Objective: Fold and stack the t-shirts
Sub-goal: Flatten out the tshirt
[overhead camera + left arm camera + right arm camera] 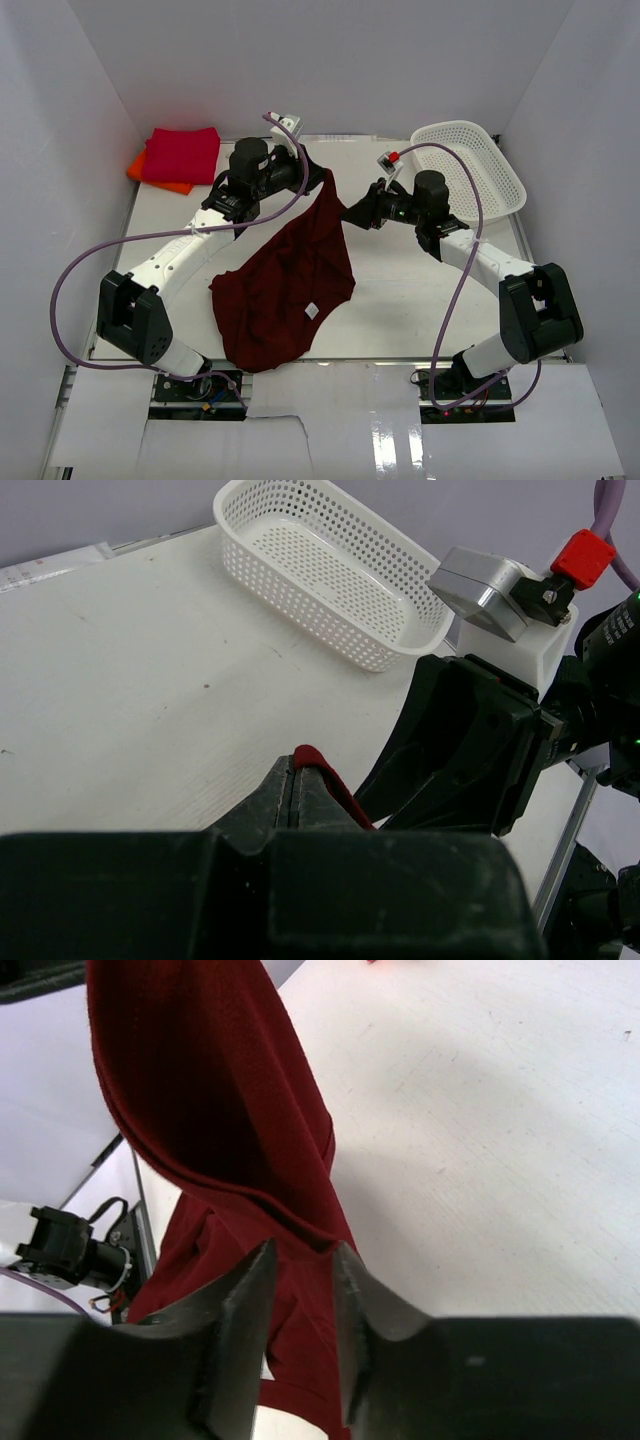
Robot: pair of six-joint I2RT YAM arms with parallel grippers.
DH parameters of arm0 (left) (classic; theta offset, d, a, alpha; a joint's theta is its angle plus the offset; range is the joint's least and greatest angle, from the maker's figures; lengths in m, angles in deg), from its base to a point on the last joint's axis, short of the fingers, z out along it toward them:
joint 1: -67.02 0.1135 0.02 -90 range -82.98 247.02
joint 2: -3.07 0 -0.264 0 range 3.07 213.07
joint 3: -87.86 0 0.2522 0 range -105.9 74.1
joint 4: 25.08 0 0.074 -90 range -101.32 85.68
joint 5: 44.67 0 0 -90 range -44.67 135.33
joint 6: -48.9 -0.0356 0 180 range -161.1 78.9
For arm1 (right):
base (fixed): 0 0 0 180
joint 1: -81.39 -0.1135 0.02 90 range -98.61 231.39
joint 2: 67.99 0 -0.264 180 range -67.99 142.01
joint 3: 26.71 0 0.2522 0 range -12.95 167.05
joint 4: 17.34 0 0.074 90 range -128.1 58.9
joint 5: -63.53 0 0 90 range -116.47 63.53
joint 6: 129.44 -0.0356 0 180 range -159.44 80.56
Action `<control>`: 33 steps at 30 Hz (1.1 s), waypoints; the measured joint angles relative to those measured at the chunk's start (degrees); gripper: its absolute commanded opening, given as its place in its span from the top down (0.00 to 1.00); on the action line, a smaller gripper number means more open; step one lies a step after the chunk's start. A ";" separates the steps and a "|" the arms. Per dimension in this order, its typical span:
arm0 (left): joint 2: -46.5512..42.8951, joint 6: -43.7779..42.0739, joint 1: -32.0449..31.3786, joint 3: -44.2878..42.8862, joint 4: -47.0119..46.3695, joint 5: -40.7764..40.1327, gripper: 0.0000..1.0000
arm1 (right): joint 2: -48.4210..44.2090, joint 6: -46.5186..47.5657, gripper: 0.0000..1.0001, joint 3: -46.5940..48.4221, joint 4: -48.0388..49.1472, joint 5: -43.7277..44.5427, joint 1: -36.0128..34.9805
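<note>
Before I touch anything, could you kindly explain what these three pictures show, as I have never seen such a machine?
Two robot arms stand on a table, each ending in a two-fingered pincer. One picture looks down from above; the others come from cameras on the left and right wrists. The left pincer is shut on the maroon shirt, lifting one end while the rest lies on the table. The right pincer is open at a hanging fold of it. A folded red shirt lies on an orange shirt far left; a white basket sits far right.
</note>
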 measured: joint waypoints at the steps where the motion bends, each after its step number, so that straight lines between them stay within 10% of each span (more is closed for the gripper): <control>1: 0.00 0.00 0.00 0.00 0.02 0.02 1.00 | 0.00 -0.11 0.72 0.00 0.11 -0.09 0.00; 5: 0.00 -0.02 0.00 0.00 0.04 0.04 1.00 | 0.00 -0.74 0.92 0.00 1.07 -0.79 0.02; 18: 0.00 -0.09 0.00 0.02 0.61 -0.20 1.00 | -0.07 -2.08 0.92 0.31 1.95 -2.27 0.02; 24: 0.24 -0.22 0.00 0.02 2.16 -1.29 0.63 | -2.43 1.36 0.92 3.93 -9.09 0.61 0.15; 27: 0.35 -0.50 0.00 0.31 2.34 -2.75 0.02 | -4.46 3.08 0.92 6.14 -14.36 2.49 1.20; 33: -0.39 -0.33 0.42 0.98 4.37 -6.86 0.02 | -6.56 5.66 0.92 9.09 -22.62 4.81 7.06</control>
